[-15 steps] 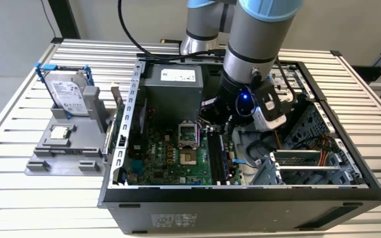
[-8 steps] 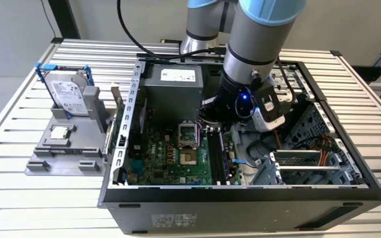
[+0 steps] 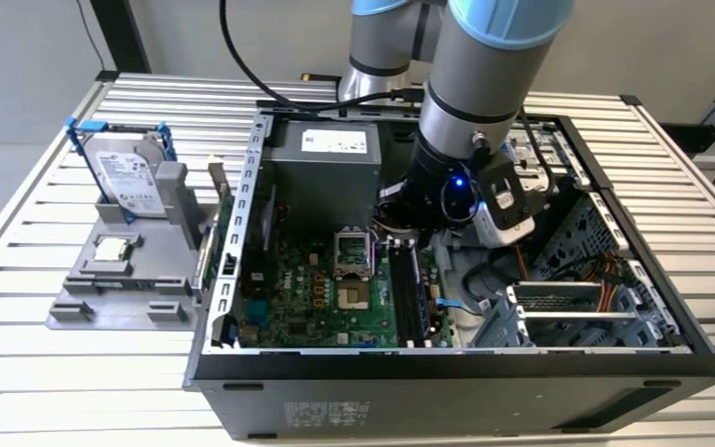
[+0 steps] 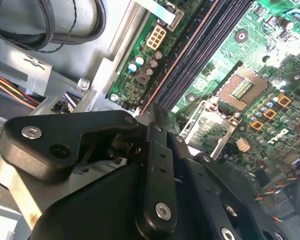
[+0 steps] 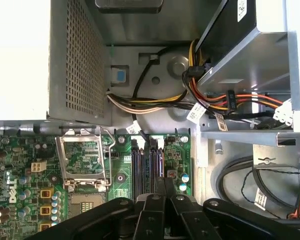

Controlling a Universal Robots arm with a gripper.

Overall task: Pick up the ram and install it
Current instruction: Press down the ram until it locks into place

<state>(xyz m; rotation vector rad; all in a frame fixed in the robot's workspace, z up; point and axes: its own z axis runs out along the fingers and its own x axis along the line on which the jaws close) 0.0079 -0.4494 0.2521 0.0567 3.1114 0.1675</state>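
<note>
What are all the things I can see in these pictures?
Black open computer case: one, black, middle of the slatted table.
Green motherboard: one, green, on the case floor.
Long black memory slots: a row, black, beside the empty metal processor socket.
Grey metal power supply box: one, grey, at the far end of the case.
Silver hard drive with blue frame: one, silver and blue, upright in the grey holder on the exterior view's left.
Coloured wire bundle: one, yellow, red and black, along the case wall.
Slatted metal table: one, pale grey.
Robot arm: one, grey and blue, reaching into the case.
Black gripper: one, just above the slots.
</note>
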